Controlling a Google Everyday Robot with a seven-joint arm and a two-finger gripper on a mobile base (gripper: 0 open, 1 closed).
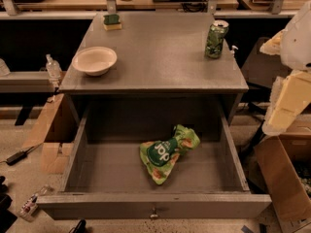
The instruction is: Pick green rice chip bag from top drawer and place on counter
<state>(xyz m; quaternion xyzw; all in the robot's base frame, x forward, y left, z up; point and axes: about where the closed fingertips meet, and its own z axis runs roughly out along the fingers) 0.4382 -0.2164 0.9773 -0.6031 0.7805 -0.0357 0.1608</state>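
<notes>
The green rice chip bag point(167, 153) lies crumpled on the floor of the top drawer point(97, 171), right of its middle, logo facing up. The drawer is pulled fully out, its front panel and small knob point(154, 212) nearest me. The grey counter point(155, 57) is above and behind it. My gripper point(285, 108) hangs at the right edge of the view, cream and white, beside the cabinet's right side and above a cardboard box. It is apart from the bag, up and to its right, and holds nothing that I can see.
On the counter stand a white bowl point(95, 60) at the left, a green drink can point(215, 39) at the right and a green-yellow sponge point(112, 22) at the back. A cardboard box point(284, 176) is right of the drawer, another point(53, 130) to the left.
</notes>
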